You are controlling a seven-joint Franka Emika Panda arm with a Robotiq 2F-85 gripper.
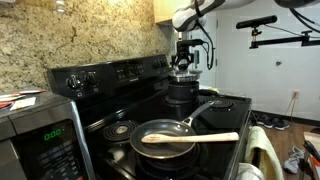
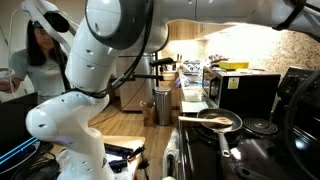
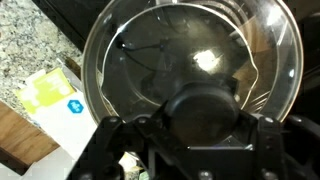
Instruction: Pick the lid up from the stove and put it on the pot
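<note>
Your jaws clamp the lid (image 3: pixel 150 60) by its black knob (image 3: pixel 205 105). It hangs over the pot (image 1: pixel 182 95) on the stove (image 1: pixel 100 78)

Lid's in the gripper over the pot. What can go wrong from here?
1. The gripper holds the lid only by its knob. The wrist view shows the pot's rim under the glass, so alignment can be checked. Released off-centre, the lid could tip onto the stove.
2. The frying pan's handle reaches close beside the pot. Descending or retreating could knock it and the wooden spatula.
</note>
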